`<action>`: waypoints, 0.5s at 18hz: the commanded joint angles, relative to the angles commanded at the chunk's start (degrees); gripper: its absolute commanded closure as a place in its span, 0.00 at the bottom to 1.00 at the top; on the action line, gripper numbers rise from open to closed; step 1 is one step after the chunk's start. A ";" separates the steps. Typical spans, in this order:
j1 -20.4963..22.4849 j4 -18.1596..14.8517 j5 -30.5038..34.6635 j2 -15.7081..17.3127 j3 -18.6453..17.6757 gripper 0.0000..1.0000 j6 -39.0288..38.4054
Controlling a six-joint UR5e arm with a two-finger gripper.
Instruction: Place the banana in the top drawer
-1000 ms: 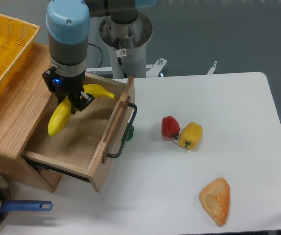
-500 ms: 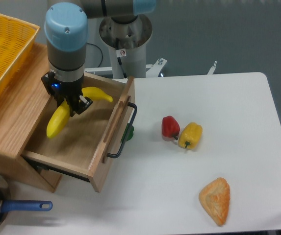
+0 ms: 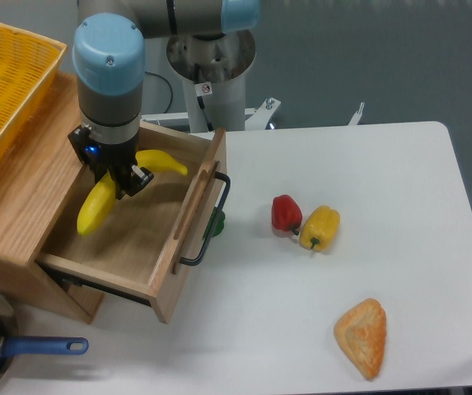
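Note:
The bright yellow banana hangs over the open top drawer, its two curved ends sticking out to either side of the fingers. My gripper points down above the drawer's back left part and is shut on the banana's middle. The drawer is pulled out of the oak cabinet, its dark bar handle facing the table. Whether the banana touches the drawer bottom I cannot tell.
A yellow mesh basket rests on the cabinet top at the left. On the white table lie a red pepper, a yellow pepper and an orange-tan pastry. A blue-handled pan sits at bottom left. Something green peeks from behind the drawer front.
The gripper with the banana has shifted slightly left and toward the drawer's back. Nothing else has moved.

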 joint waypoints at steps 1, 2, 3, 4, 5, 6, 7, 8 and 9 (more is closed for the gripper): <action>0.09 0.00 0.09 -0.09 0.00 0.59 0.00; 0.00 0.00 0.09 -0.09 0.00 0.58 0.09; 0.00 0.00 0.09 -0.09 0.00 0.58 0.09; 0.00 0.00 0.09 -0.18 0.00 0.58 0.09; 0.00 0.00 0.09 -0.18 0.00 0.58 0.17; 0.00 0.00 0.09 -0.18 0.09 0.55 0.26; 0.00 0.00 0.09 -0.18 0.09 0.54 0.44; 0.00 0.00 0.26 -0.18 0.17 0.50 0.44; 0.09 0.00 0.26 -0.18 0.44 0.42 0.53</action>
